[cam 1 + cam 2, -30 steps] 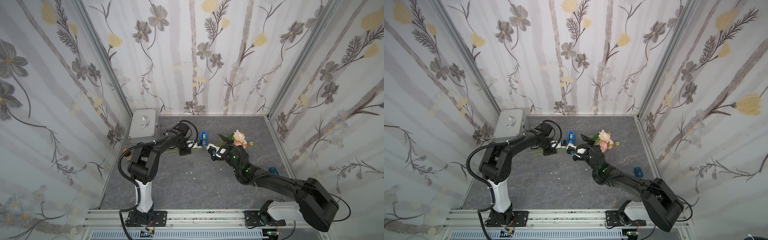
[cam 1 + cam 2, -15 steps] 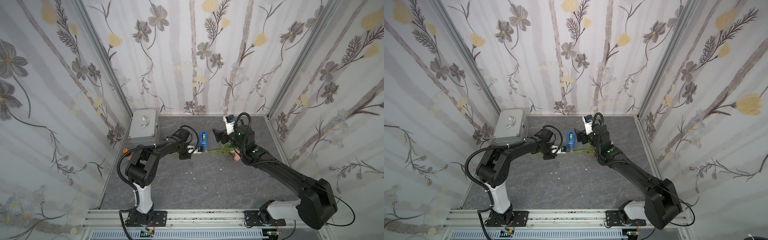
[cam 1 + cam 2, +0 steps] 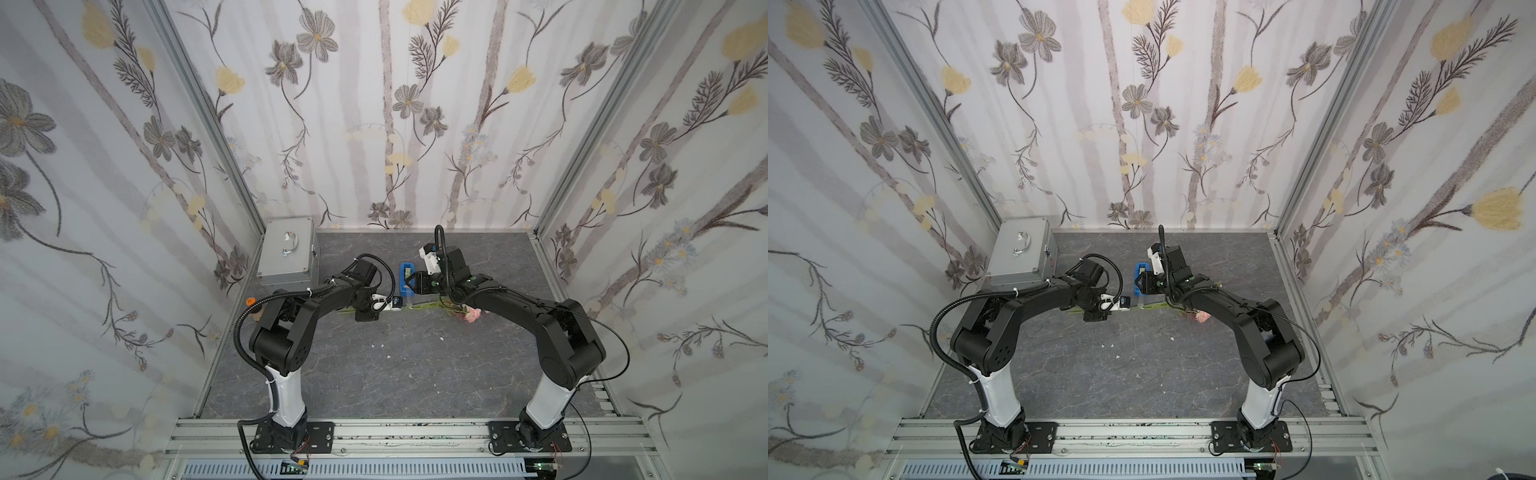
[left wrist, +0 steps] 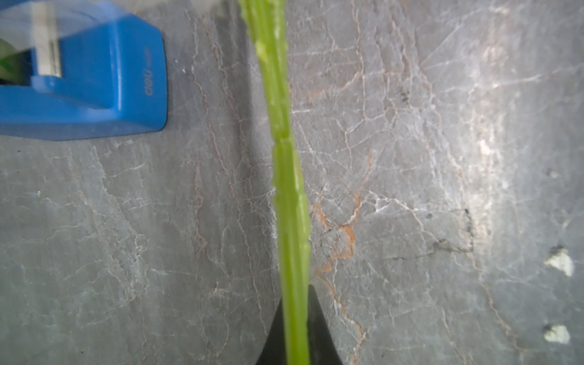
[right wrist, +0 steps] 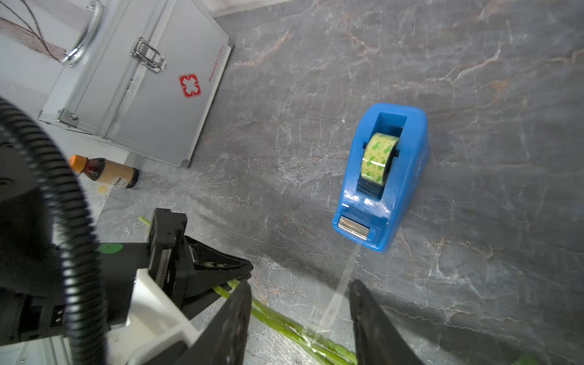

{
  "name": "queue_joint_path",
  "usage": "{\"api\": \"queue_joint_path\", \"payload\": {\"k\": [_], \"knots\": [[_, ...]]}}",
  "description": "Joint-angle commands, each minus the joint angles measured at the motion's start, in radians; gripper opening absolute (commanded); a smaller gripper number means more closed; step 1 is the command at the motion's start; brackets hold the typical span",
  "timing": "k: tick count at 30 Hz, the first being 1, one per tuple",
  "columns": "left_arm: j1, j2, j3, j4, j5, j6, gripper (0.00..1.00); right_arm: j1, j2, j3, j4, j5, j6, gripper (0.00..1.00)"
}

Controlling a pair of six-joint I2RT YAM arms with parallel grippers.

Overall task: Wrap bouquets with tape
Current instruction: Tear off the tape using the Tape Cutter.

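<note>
The bouquet lies on the grey floor, with its pink rose (image 3: 471,314) (image 3: 1201,316) peeking out from under my right arm. Its green stems (image 4: 286,177) (image 5: 284,322) run toward my left gripper (image 3: 401,306) (image 3: 1127,305) (image 4: 295,328), which is shut on them. The blue dispenser (image 3: 406,277) (image 3: 1140,272) (image 4: 94,79) holds the greenish-yellow tape roll (image 5: 377,156). A clear strip of tape (image 5: 339,290) stretches from its cutter down to the stems. My right gripper (image 3: 411,291) (image 3: 1142,286) (image 5: 300,284) is open astride that strip, touching neither side.
A silver metal case (image 3: 286,251) (image 5: 142,82) stands at the back left by the wall. A small brown bottle (image 5: 106,172) with an orange cap stands beside it. White scraps (image 4: 561,260) dot the floor. Wallpapered walls close in three sides.
My right gripper left the stems, swung up toward the back, then came down at the dispenser's front with narrower jaws. The rose now lies under the right arm. The left gripper kept its hold.
</note>
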Motion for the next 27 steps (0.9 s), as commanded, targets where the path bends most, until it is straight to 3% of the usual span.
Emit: {"api": "queue_joint_path", "payload": {"k": [1, 15, 27], "knots": [[0.004, 0.010, 0.000, -0.012, 0.027, 0.042, 0.00, -0.001, 0.045, 0.022, 0.023, -0.020, 0.079, 0.45], [0.010, 0.024, 0.004, -0.017, 0.022, 0.053, 0.00, -0.016, 0.146, 0.012, 0.084, -0.057, 0.198, 0.36], [0.010, 0.025, 0.016, -0.035, 0.027, 0.055, 0.00, -0.028, 0.183, -0.034, 0.203, -0.117, 0.282, 0.35]]}}
